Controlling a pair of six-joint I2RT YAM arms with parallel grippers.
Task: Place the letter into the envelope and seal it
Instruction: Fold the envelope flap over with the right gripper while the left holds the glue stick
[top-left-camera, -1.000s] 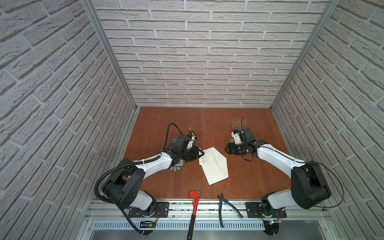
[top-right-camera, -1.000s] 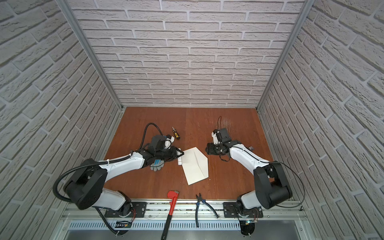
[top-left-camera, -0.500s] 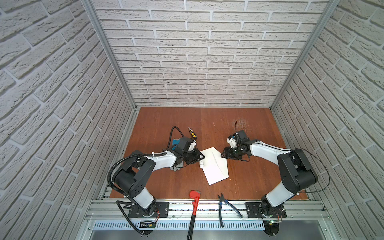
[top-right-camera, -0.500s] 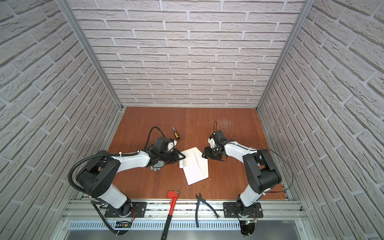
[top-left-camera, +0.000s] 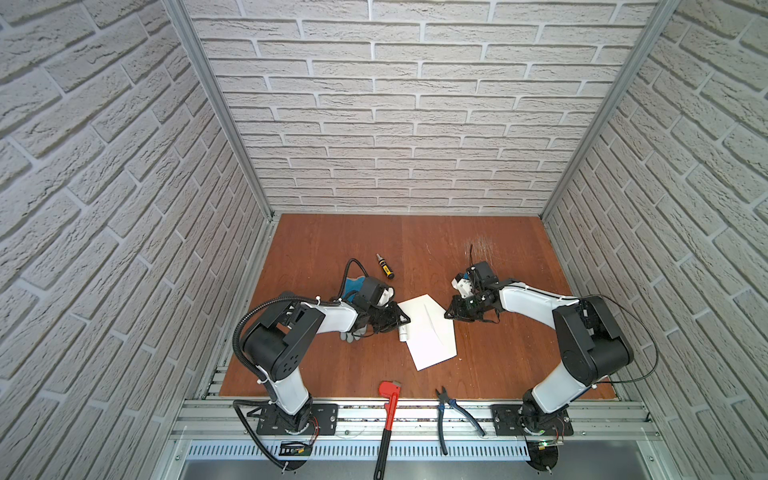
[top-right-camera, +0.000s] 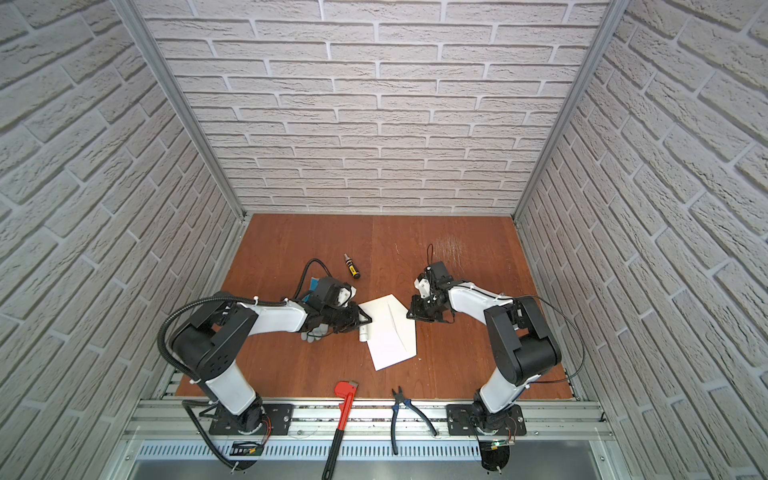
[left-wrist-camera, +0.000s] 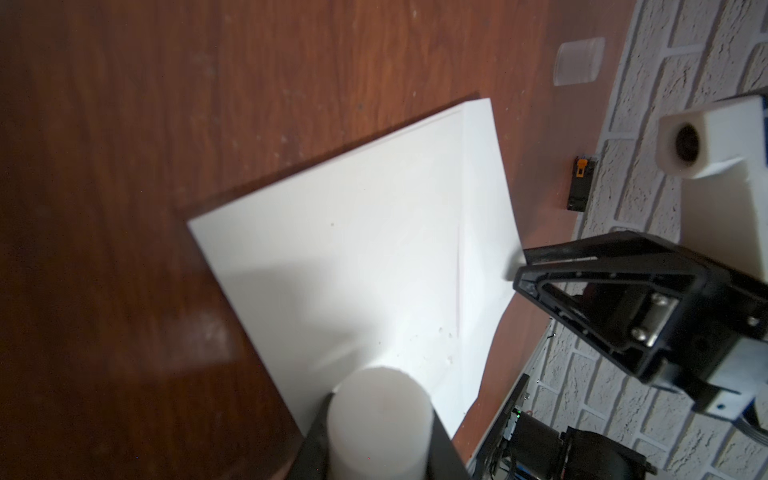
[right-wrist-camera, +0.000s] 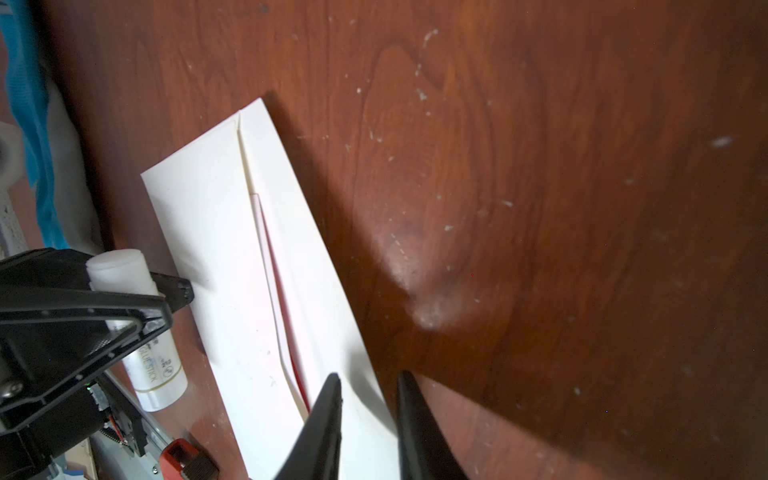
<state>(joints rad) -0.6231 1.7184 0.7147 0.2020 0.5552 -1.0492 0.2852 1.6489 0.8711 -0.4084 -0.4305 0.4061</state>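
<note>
White tube (right-wrist-camera: 154, 368) marked "GLUE STICK" in left jaws, cream envelope (right-wrist-camera: 216, 249) beside

The white tube (right-wrist-camera: 156, 374) carries the printed words "GLUE STICK" along its side; smaller marks beside them are too small to read.

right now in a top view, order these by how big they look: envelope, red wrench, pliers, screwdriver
1. envelope
2. red wrench
3. pliers, close behind
4. screwdriver, clearly smallest

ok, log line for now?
letter: in envelope | flap: ajar | left end effector: gripping glue stick | right end effector: astride flap
</note>
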